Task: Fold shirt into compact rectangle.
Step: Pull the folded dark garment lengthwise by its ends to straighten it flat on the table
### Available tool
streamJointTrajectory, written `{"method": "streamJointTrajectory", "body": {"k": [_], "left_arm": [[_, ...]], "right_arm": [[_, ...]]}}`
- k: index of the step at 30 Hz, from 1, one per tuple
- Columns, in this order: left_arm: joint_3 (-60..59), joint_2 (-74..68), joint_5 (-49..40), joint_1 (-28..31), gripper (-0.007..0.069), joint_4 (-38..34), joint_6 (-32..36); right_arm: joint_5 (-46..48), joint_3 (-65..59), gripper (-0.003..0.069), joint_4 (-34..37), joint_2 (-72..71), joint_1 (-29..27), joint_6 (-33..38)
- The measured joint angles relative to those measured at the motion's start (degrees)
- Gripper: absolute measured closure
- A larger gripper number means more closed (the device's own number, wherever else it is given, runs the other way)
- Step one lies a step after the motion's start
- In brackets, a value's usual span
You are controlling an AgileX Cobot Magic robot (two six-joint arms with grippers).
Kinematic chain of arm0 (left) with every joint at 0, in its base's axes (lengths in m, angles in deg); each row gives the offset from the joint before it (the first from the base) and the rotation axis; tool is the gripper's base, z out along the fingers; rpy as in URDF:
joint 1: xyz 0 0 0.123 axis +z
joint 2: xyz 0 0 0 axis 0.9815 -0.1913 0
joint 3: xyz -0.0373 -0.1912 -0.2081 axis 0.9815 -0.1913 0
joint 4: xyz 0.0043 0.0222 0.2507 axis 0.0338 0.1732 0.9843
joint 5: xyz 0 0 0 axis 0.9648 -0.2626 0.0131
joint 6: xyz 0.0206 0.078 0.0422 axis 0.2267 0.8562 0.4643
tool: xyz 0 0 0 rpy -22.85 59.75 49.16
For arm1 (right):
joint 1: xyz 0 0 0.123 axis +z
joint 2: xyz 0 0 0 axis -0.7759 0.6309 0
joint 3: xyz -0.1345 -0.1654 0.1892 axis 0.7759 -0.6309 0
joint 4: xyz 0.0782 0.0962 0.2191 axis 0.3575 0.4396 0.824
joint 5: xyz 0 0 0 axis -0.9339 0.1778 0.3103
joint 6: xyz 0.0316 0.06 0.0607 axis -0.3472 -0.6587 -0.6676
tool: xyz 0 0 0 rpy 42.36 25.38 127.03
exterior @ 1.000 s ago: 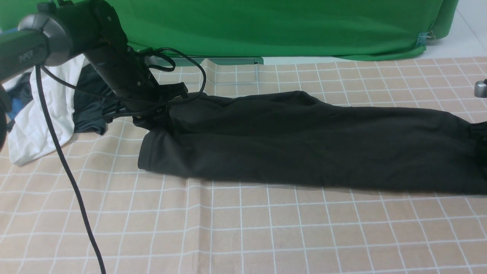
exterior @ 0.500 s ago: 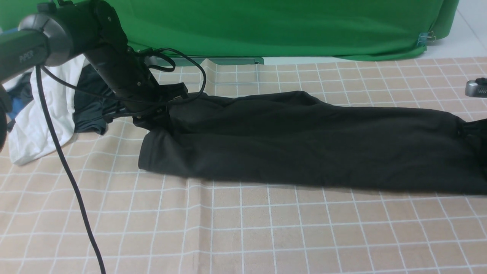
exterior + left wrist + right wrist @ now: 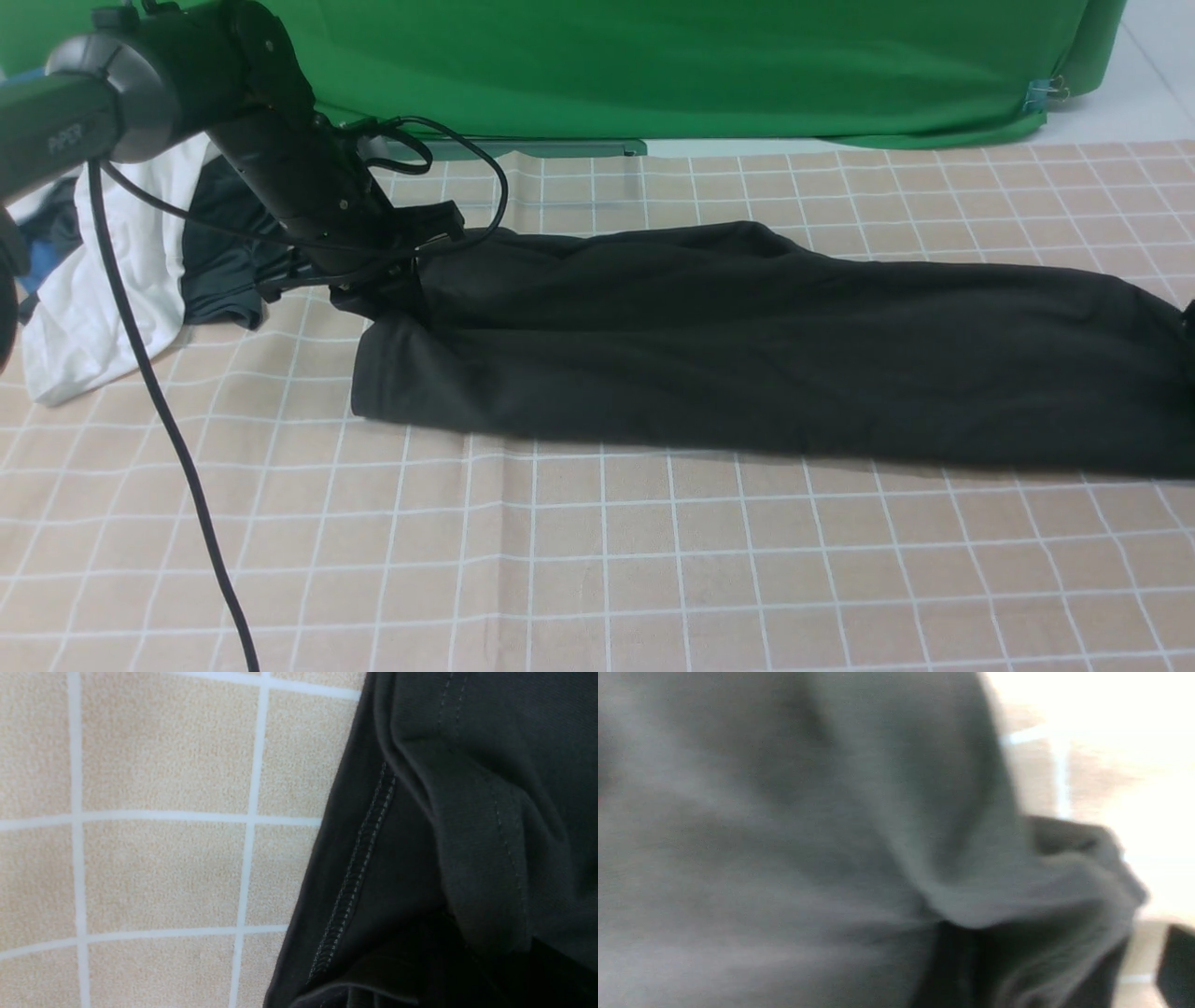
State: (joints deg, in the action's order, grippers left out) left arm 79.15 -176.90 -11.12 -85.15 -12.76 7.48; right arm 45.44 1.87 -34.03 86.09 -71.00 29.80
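You had the shirt (image 3: 747, 345) in a long strip, left fingers (image 3: 369, 278) clamped on its end; right fingers: couldn't tell. Crosswise folds not yet done.

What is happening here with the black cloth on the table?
A two-armed robot is folding a black shirt, which lies as a long strip across the checked tablecloth. The left gripper is shut on the strip's left end. The right gripper sits at the right end, almost out of frame, and its grip cannot be told. At the left, other clothes lie piled.
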Motion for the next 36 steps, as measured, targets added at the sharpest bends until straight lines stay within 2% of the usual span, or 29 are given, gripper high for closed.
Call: {"method": "streamJointTrajectory", "body": {"k": [1, 3, 6, 8, 14, 17, 19, 23, 25, 26, 28, 29, 36], "left_arm": [[0.0, 0.0, 0.0, 0.0, 0.0592, 0.0, 0.0], [0.0, 0.0, 0.0, 0.0, 0.0592, 0.0, 0.0], [0.0, 0.0, -0.1, 0.0, 0.0592, 0.0, 0.0], [0.0, 0.0, -0.1, 0.0, 0.0592, 0.0, 0.1], [0.0, 0.0, 0.0, 0.0, 0.0592, 0.0, 0.2], [0.0, 0.0, 0.0, 0.0, 0.0592, 0.0, 0.2], [0.0, 0.0, 0.0, 0.0, 0.0592, 0.0, 0.2], [0.0, 0.0, 0.0, 0.0, 0.0592, 0.0, 0.2], [0.0, 0.0, 0.0, 0.0, 0.0592, 0.0, 0.2], [0.0, 0.0, 0.0, 0.0, 0.0592, -0.1, 0.2], [0.0, 0.0, 0.0, 0.0, 0.0592, -0.1, 0.2], [0.0, 0.0, 0.0, 0.0, 0.0592, -0.1, 0.2], [0.0, 0.2, -0.9, 0.0, 0.0592, 0.0, 0.4]], "right_arm": [[0.3, 0.3, 0.0013, 0.0, 0.1, -0.3, 0.4], [0.8, 0.6, 0.0014, 0.2, 0.3, -0.6, 0.4], [1.3, 0.8, 0.0081, 0.8, 0.5, -1.0, 1.3], [1.1, 0.8, 0.0102, 1.3, 0.8, -1.0, 2.3], [1.6, 1.7, 0.0069, 2.6, 2.4, -1.5, 5.8], [1.9, 2.1, 0.0083, 3.2, 2.7, -1.5, 6.2], [1.9, 2.1, 0.0118, 3.7, 2.7, -1.5, 7.0], [2.1, 2.1, 0.0256, 4.7, 2.7, -1.5, 8.5], [2.4, 2.1, 0.0357, 5.7, 2.7, -1.5, 8.8], [2.4, 2.1, 0.0378, 6.0, 2.7, -1.5, 8.9], [3.0, 2.1, 0.0529, 7.5, 2.7, -1.4, 9.2], [3.0, 2.1, 0.0561, 7.6, 2.7, -1.4, 9.2], [3.5, 2.7, 0.0568, 7.8, 2.5, -1.4, 8.8]]}}
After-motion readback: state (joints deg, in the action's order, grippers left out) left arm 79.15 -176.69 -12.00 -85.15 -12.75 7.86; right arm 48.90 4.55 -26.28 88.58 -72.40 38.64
